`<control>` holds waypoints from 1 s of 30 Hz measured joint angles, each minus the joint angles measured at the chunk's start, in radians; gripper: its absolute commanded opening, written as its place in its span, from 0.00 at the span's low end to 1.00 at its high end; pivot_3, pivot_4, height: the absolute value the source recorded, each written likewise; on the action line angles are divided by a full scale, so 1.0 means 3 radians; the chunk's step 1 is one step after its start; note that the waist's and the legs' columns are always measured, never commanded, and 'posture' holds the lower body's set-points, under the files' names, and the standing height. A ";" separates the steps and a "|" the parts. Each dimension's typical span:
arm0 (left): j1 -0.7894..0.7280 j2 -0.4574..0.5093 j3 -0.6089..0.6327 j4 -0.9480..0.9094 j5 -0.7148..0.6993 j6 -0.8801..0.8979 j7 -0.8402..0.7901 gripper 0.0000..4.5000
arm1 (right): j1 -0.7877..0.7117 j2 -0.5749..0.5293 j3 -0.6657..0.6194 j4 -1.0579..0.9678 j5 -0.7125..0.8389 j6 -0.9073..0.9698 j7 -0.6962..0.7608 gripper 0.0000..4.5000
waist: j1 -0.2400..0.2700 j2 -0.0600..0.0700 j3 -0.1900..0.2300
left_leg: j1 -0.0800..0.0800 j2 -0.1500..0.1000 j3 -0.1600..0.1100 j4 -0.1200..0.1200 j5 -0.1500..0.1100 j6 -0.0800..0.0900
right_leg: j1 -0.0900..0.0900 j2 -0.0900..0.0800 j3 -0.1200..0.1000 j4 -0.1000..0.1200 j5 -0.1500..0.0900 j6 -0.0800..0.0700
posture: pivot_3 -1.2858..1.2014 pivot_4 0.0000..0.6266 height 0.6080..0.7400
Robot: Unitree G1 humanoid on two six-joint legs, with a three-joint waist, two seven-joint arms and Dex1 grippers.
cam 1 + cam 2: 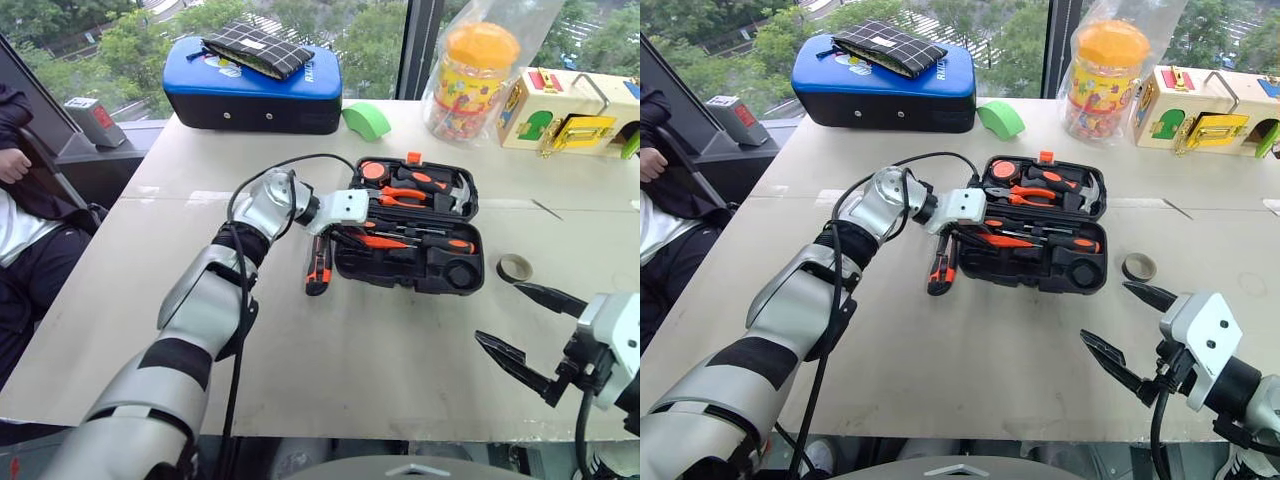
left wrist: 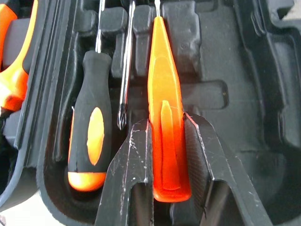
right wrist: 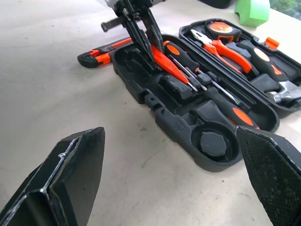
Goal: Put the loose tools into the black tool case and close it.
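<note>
Over the open black tool case [image 1: 415, 262], the thin all-orange screwdriver [image 2: 165, 136] was pinched by the left gripper [image 2: 169, 141] above its slot (release judged next), while the utility knife [image 1: 319, 266] lay beside the case and the right gripper [image 1: 530, 335] was spread empty.

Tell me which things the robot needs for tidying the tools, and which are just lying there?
For the job:
- black tool case, open
- thin orange screwdriver, in the left gripper
- utility knife, on the table
- tape roll, on the table

Just lying about:
- blue padded case
- green object
- orange-lidded jar
- wooden toy box
</note>
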 measured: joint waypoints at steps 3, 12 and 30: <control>-0.0001 -0.0001 0.0027 0.0054 0.0047 -0.0119 0.0012 0.08 | -0.0030 -0.0007 0.0008 0.0000 0.0003 0.0000 -0.0051 1.00 | -0.0002 0.0000 0.0000 | 0.0001 0.0001 0.0000 0.0000 0.0000 0.0000 | 0.0000 0.0002 0.0000 0.0002 0.0000 0.0000 | 0.52 0.24 1.00; -0.0089 -0.0079 0.0175 0.0266 0.0148 -0.0191 0.0110 0.48 | -0.0005 -0.0117 0.0027 -0.0001 0.0106 -0.0025 -0.0159 1.00 | 0.0001 -0.0001 -0.0002 | 0.0002 0.0001 0.0000 0.0003 0.0000 0.0000 | 0.0002 0.0003 0.0000 0.0007 0.0000 0.0000 | 0.52 0.24 1.00; 0.0860 -0.0089 0.0819 -0.1533 -0.0475 0.1790 0.0113 0.00 | -0.0133 -0.0091 0.0270 -0.0003 0.0079 -0.0024 -0.0354 1.00 | 0.0005 0.0001 -0.0002 | 0.0000 0.0011 -0.0004 0.0005 0.0001 -0.0001 | -0.0001 0.0010 0.0004 0.0009 0.0000 -0.0001 | 0.52 0.24 1.00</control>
